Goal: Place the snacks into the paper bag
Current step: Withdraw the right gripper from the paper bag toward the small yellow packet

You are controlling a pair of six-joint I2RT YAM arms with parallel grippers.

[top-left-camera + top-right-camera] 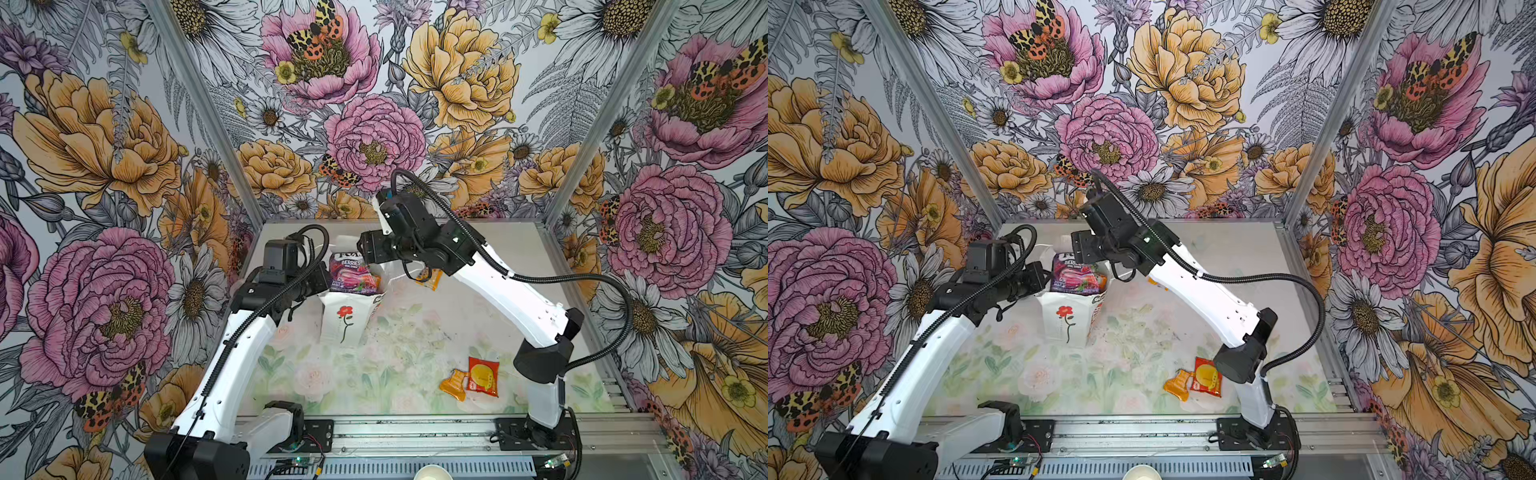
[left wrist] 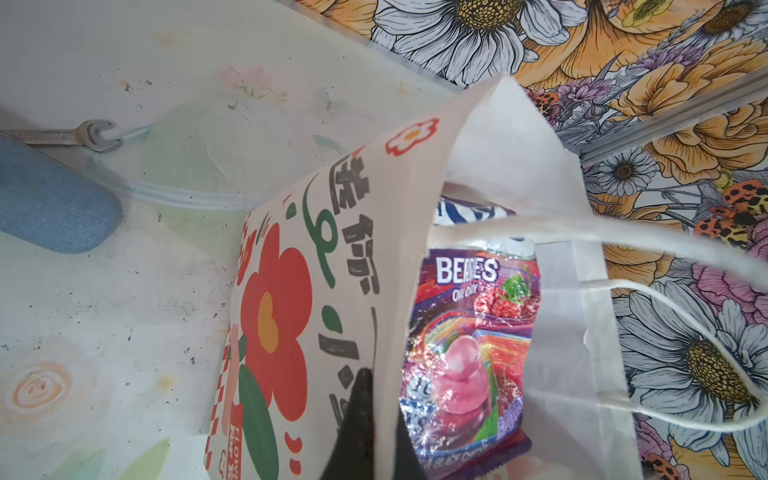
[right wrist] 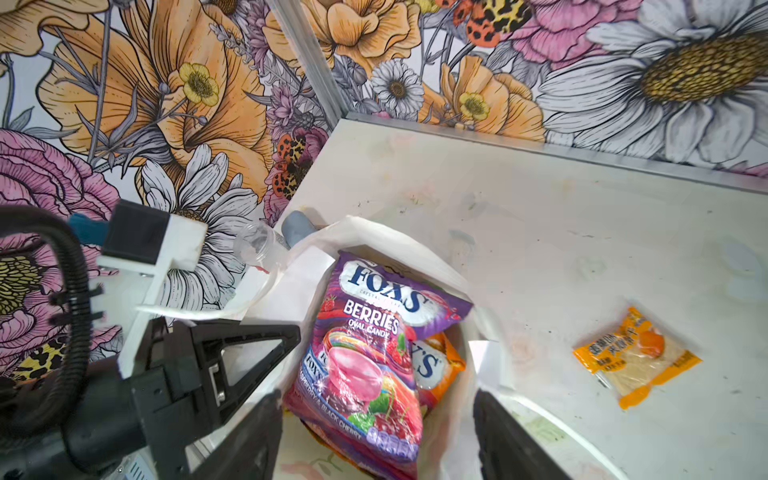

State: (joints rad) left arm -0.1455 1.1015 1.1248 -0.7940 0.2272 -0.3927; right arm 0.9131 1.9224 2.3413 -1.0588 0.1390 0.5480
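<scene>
The white paper bag (image 1: 343,322) (image 1: 1065,322) stands upright at the back left of the table, with a red flower on its front. A purple berry-candy packet (image 1: 354,275) (image 1: 1077,277) (image 3: 365,357) sticks up out of its mouth, and an orange packet (image 3: 442,361) lies beside it inside. My left gripper (image 2: 376,399) (image 1: 322,283) is shut on the bag's side wall (image 2: 291,291) at the rim. Over the bag's mouth my right gripper (image 3: 376,415) (image 1: 368,249) hangs open, holding nothing. A small orange packet (image 3: 636,357) (image 1: 430,279) lies right of the bag. Another orange packet (image 1: 455,384) (image 1: 1177,384) and a red one (image 1: 484,376) (image 1: 1208,377) lie front right.
A clear plastic cup (image 3: 257,245) and a blue-grey object (image 3: 297,226) (image 2: 54,208) lie left of the bag by the left wall. A metal wrench (image 2: 83,135) rests near them. The bag's white cord handles (image 2: 665,239) hang loose. Patterned walls close the table on three sides.
</scene>
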